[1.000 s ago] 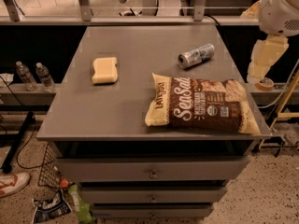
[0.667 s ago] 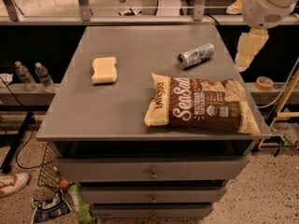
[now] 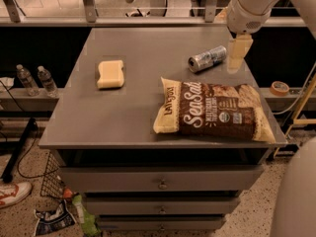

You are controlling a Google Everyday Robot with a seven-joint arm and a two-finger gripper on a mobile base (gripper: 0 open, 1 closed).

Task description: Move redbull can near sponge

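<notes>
One claw (image 3: 236,53) just beside redbull can (image 3: 207,59), sponge (image 3: 110,73) well apart

One high camera looks down across the table (image 3: 148,48) from its front, gripper (image 3: 235,62) upper right.

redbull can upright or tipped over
Tipped over: the redbull can lies on its side on the table, round top turned toward the sponge. The tool hangs beside its other end.
</notes>
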